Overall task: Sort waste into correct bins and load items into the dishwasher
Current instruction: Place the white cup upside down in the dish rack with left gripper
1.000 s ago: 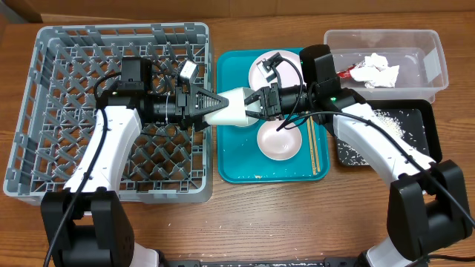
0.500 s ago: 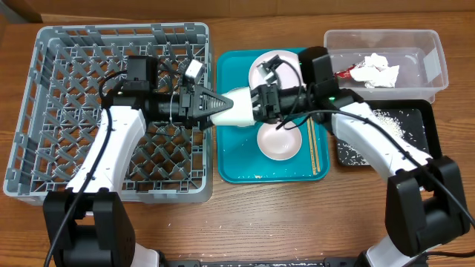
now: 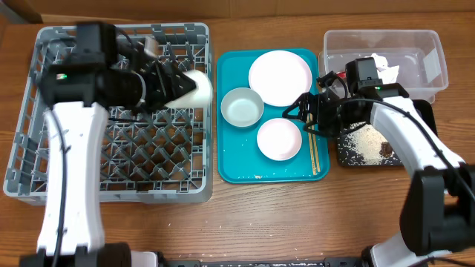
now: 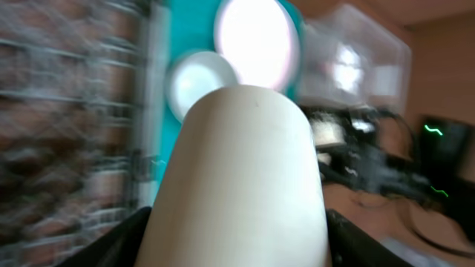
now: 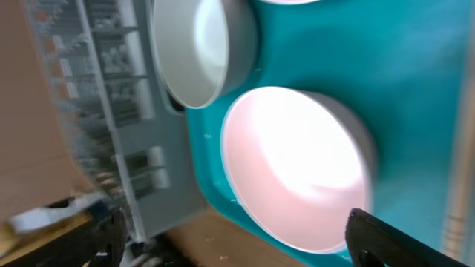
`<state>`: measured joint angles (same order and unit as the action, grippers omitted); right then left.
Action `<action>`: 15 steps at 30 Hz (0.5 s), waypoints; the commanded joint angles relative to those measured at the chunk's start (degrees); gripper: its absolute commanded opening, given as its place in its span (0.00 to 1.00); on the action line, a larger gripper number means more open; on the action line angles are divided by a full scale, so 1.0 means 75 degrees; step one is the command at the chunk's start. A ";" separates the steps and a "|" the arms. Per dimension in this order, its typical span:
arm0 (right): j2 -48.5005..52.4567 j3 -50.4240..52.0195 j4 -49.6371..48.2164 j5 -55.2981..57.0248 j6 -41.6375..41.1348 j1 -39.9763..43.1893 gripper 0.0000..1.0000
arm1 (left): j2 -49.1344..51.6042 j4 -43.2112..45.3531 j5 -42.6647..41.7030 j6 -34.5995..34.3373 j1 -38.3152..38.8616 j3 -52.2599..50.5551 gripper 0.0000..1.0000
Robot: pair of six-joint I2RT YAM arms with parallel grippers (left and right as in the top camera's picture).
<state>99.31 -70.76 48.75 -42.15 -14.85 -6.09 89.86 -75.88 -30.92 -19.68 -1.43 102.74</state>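
My left gripper (image 3: 180,85) is shut on the small white cup (image 3: 196,87), holding it on its side over the right part of the grey dish rack (image 3: 44,159). In the left wrist view the cup (image 4: 245,170) fills the frame between both fingers (image 4: 122,237). My right gripper (image 3: 306,119) is open with nothing between its fingers, above the teal tray's right edge beside the pinkish bowl (image 3: 279,139) and the chopsticks (image 3: 315,152). The right wrist view shows that pinkish bowl (image 5: 297,170) and the grey-green bowl (image 5: 204,52). The pink plate (image 3: 280,78) and grey-green bowl (image 3: 242,107) lie on the tray.
The teal tray (image 3: 234,159) sits between the rack and the bins. The clear tub (image 3: 423,44) at the back right holds a white napkin (image 3: 380,65) and a red wrapper (image 3: 343,73). The black tray (image 3: 427,111) holds rice and a brown lump (image 3: 386,150).
Both grippers held the cup over the tray's left edge. The right gripper opened and drew back to the right. The left arm carried the cup left over the rack.
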 commanded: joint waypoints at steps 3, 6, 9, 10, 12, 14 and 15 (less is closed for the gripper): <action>-0.0801 -0.0032 0.0347 0.1620 0.0358 -0.0020 1.00 | -0.0198 -0.1207 0.3226 0.0050 0.0504 0.0857 0.29; -0.0796 -0.0029 0.0358 0.1617 0.0358 -0.0020 1.00 | -0.0128 -0.1923 0.3471 -0.0125 0.0775 0.0647 0.29; -0.0799 -0.0029 0.0356 0.1617 0.0358 -0.0020 1.00 | -0.0012 -0.2614 0.3809 -0.0501 0.1043 0.0376 0.29; -0.0799 -0.0029 0.0356 0.1617 0.0361 -0.0020 1.00 | 0.0029 -0.2739 0.3809 -0.0498 0.1163 0.0242 0.29; -0.0796 -0.0029 0.0356 0.1617 0.0361 -0.0020 1.00 | 0.0061 -0.2792 0.3803 -0.0501 0.1393 -0.0029 0.29; -0.0799 -0.0029 0.0358 0.1617 0.0361 -0.0023 1.00 | 0.0061 -0.2696 0.3899 -0.0688 0.1664 -0.0428 0.30; -0.0799 -0.0029 0.0370 0.1617 0.0364 -0.0023 1.00 | 0.0061 -0.2649 0.3972 -0.0796 0.1786 -0.0659 0.30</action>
<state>94.19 -70.78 51.62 -30.81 -12.95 -6.11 89.89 -96.14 -4.25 -22.65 9.39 101.49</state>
